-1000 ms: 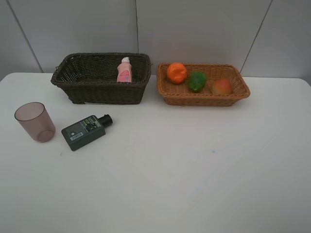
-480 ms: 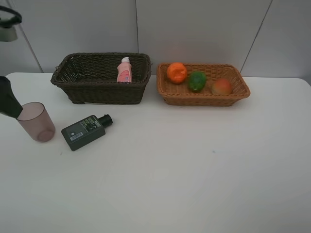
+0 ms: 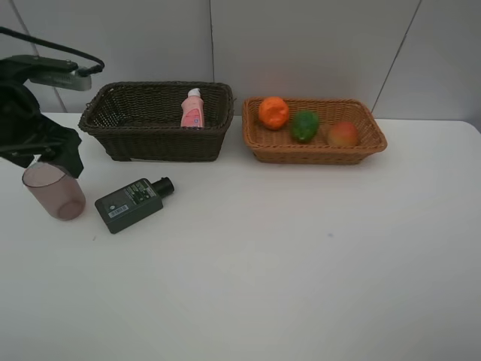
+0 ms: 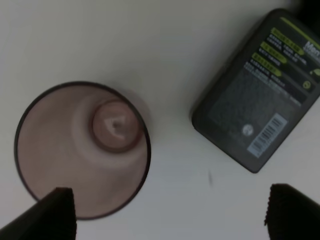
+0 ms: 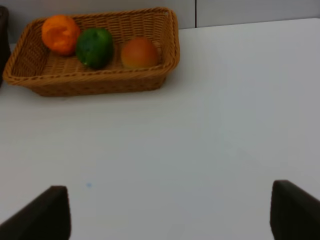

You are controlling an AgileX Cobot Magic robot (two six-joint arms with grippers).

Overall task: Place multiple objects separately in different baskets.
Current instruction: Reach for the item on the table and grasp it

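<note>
The mauve cup (image 3: 54,191) stands upright at the table's left, with the flat dark-green bottle (image 3: 131,203) lying beside it. My left gripper (image 3: 45,159) hangs open just above the cup; the left wrist view looks down into the cup (image 4: 82,150), with the bottle (image 4: 260,95) beside it and the gripper (image 4: 175,215) empty. The pink bottle (image 3: 193,110) stands in the dark-brown basket (image 3: 150,143). The tangerine (image 3: 273,112), green fruit (image 3: 304,125) and red-orange fruit (image 3: 343,134) lie in the tan basket (image 3: 316,154). My right gripper (image 5: 170,215) is open and empty, facing the tan basket (image 5: 100,82).
The two baskets stand side by side at the back of the white table (image 3: 301,263), against a grey panelled wall. A cable runs from the left arm above the dark basket's left end.
My left arm has come in from the left edge and now hangs over the cup. The objects and baskets have not moved.
</note>
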